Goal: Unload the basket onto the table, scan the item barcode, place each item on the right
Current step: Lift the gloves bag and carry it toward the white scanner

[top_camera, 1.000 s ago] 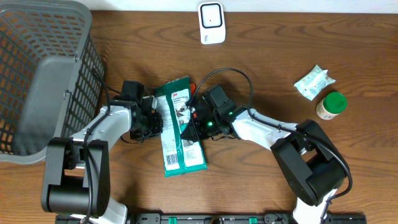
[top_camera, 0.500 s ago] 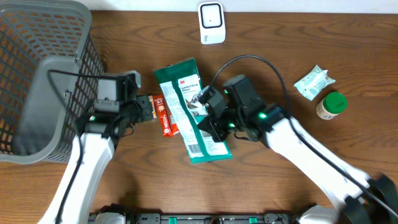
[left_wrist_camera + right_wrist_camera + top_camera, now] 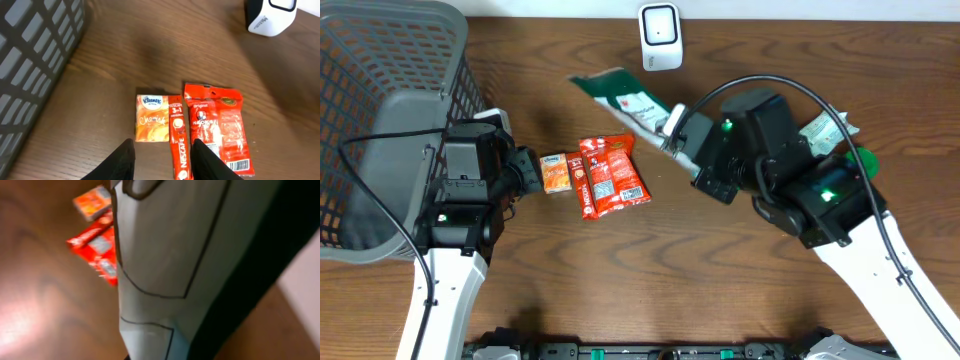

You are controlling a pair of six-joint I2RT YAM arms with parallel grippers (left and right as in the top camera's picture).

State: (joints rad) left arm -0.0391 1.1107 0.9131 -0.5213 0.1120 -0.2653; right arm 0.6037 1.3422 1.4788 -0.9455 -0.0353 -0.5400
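Note:
My right gripper [image 3: 678, 128] is shut on a green and white 3M pack [image 3: 625, 95] and holds it tilted above the table, just below the white scanner [image 3: 660, 37]. In the right wrist view the pack [image 3: 165, 255] fills the middle of the frame and hides the fingers. On the table lie an orange Kleenex packet [image 3: 555, 172], a Nescafe stick [image 3: 578, 187] and a red sachet [image 3: 613, 172]. My left gripper [image 3: 530, 172] is open at their left. In the left wrist view, the near end of the Nescafe stick [image 3: 179, 150] lies between the fingers of my left gripper [image 3: 165, 162], which hold nothing.
A grey mesh basket [image 3: 380, 120] stands at the far left, close behind the left arm. At the right, beside the right arm, are a white-green packet [image 3: 825, 130] and a bottle with a green lid [image 3: 855, 165]. The scanner [image 3: 270, 17] shows at the top right of the left wrist view.
The right arm lifted the green pack off the table and swung it up toward the scanner. The left gripper drew back left and opened, leaving the red and orange packets uncovered.

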